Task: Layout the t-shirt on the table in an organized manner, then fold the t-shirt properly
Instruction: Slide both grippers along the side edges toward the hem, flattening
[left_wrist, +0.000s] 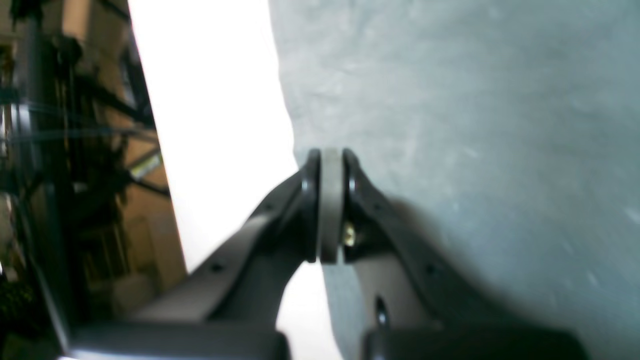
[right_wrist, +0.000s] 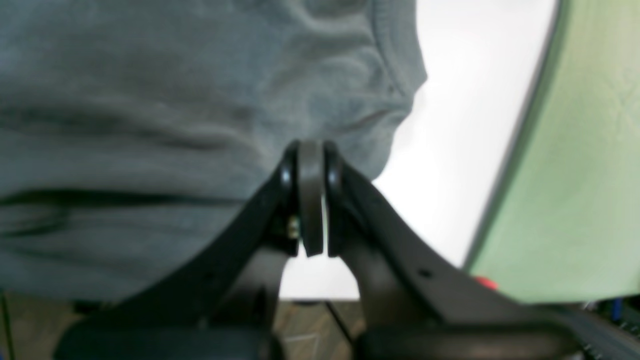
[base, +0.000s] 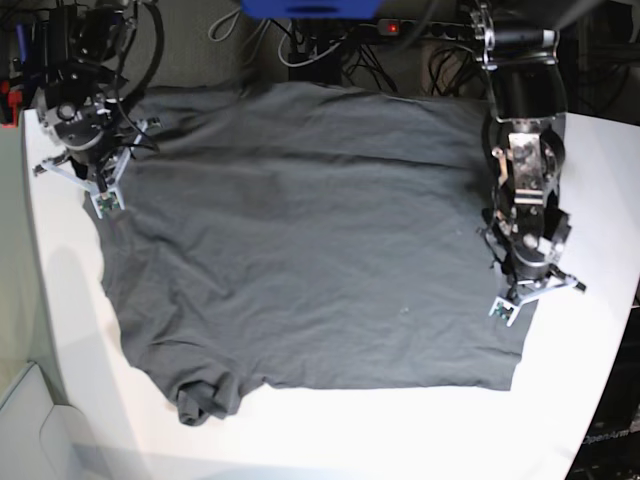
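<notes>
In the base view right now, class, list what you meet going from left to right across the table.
Bare table → right gripper at the cloth's edge → t-shirt spread flat → left gripper at the opposite edge → bare table again.

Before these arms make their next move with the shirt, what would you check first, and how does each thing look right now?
1. t-shirt spread on the table: mostly ok; the body lies open and flat.
2. Sleeve at the near corner, on the base view's left: not ok, bunched and crumpled.
3. left gripper: shut, at the shirt's side edge; whether it pinches cloth, cannot tell.
4. right gripper: shut, at the opposite edge, over wrinkled fabric; grip on cloth, cannot tell.
5. Far edge of the shirt: reaches the table's back edge; whether it hangs over, cannot tell.
</notes>
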